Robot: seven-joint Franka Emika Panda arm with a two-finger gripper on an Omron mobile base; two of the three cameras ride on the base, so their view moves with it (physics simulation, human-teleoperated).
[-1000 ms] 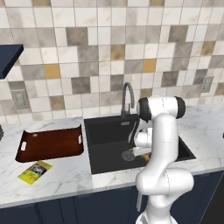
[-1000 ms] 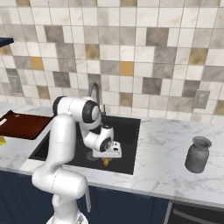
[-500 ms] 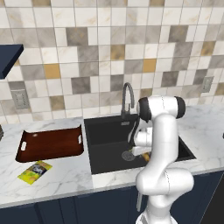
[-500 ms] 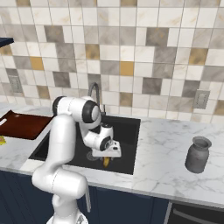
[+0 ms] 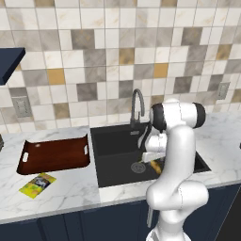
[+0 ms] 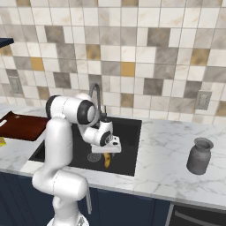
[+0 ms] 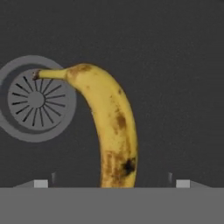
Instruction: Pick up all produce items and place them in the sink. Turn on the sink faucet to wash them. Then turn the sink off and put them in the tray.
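Banana (image 7: 113, 131) lying flat on the black floor of the sink (image 5: 113, 141), not held. In the hand view, stem tip pointing to about 10 o'clock and lying over the round metal drain (image 7: 26, 99); the thick end running down to 6 o'clock, between the two finger tips (image 7: 40, 183). Brown spots along the yellow peel, one dark spot near the low end.

Gripper (image 7: 111, 183) released: tips standing wide apart, one at 8 o'clock and one at 4 o'clock of the hand view, both clear of the fruit. Hanging low inside the basin, just above the banana, as seen in the right base view (image 6: 106, 152).

From the left base view, banana (image 5: 156, 166) at about 4 o'clock of the drain, partly hidden behind the white arm. From the right base view, banana (image 6: 107, 161) at about 3 to 4 o'clock of the drain, near the front wall of the sink (image 6: 128, 132).

Faucet (image 5: 137, 104) upright at the back rim, at 12 o'clock of the basin. No water visible from the spout.

Tray (image 5: 54, 155) on the marble at 9 o'clock of the sink, just beside it. Yellow-green packet (image 5: 37, 184) at 7 o'clock of the tray, near its front edge. Grey jar (image 6: 199, 156) on the counter at 3 o'clock of the sink, well apart.
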